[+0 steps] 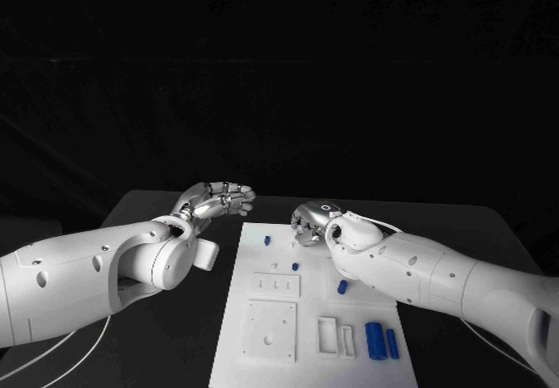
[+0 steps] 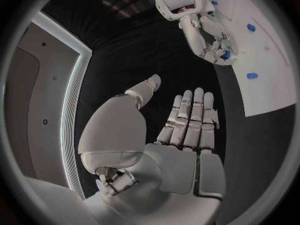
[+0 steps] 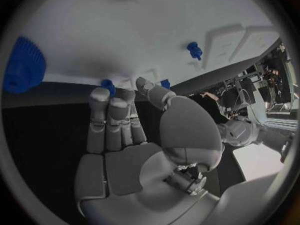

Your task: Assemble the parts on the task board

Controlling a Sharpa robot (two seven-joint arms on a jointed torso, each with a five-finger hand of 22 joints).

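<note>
The white task board (image 1: 313, 323) lies in the middle of the black table. On it lie small blue parts (image 1: 266, 240) (image 1: 295, 265) (image 1: 342, 286), and two longer blue parts (image 1: 374, 339) side by side near its front right. My right hand (image 1: 313, 222) hangs over the board's far right edge with its fingers curled down. In the right wrist view its fingertips (image 3: 122, 95) and thumb are next to small blue parts (image 3: 108, 85). My left hand (image 1: 216, 200) is raised left of the board's far end, fingers straight and holding nothing (image 2: 187, 130).
A blue toothed part (image 3: 25, 65) rests on the board close to the right hand. White raised blocks and slots (image 1: 274, 327) take up the board's near half. Bare black table (image 1: 174, 339) lies on both sides of the board.
</note>
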